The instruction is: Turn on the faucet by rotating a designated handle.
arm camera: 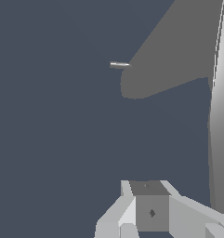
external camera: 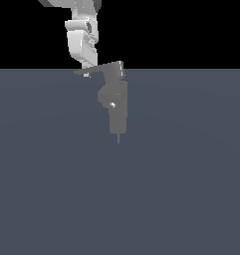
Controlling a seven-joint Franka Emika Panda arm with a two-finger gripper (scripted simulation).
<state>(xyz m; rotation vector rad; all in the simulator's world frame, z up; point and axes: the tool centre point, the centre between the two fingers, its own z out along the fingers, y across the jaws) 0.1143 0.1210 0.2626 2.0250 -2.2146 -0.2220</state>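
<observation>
You see a flat slate-blue floor [external camera: 181, 199] under a black backdrop. The grey faucet [external camera: 118, 107] stands upper centre of the exterior view, its handle [external camera: 99, 68] reaching left. Your white gripper [external camera: 85, 65] sits right at the handle's tip (whether its jaws are open, you cannot tell).

I see a dull grey faucet [external camera: 117, 107] with one tiny shiny stud [external camera: 112, 104]. Its handle [external camera: 94, 70] looks flat and matt. My gripper [external camera: 85, 63] is smooth, glossy white. The floor [external camera: 191, 189] is plain, dull blue-grey.
</observation>
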